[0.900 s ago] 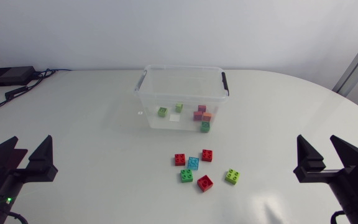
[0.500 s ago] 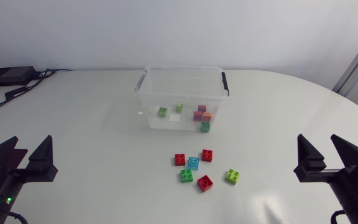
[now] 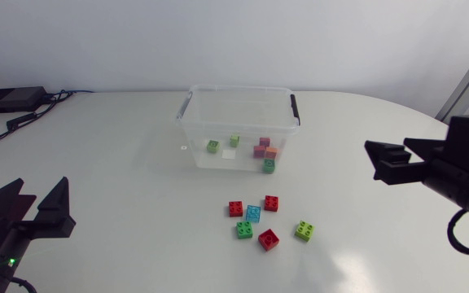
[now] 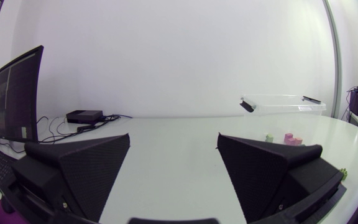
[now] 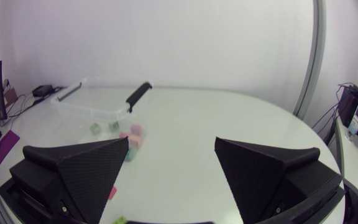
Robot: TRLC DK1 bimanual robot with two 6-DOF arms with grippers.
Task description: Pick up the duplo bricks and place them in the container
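Left gripper (image 3: 39, 187) and right gripper (image 3: 386, 146) gape (right pointing inward).

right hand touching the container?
Apart. The head view shows the right hand open and off to the container's side, with a plain stretch of bare table between them.

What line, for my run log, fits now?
left gripper open | right gripper open | six coloured duplo bricks loose | clear plastic container partly filled

Right gripper (image 3: 387, 150) left its near-right rest: it's now farther out, shifted left, and turned to point left toward the container (image 3: 243, 114).
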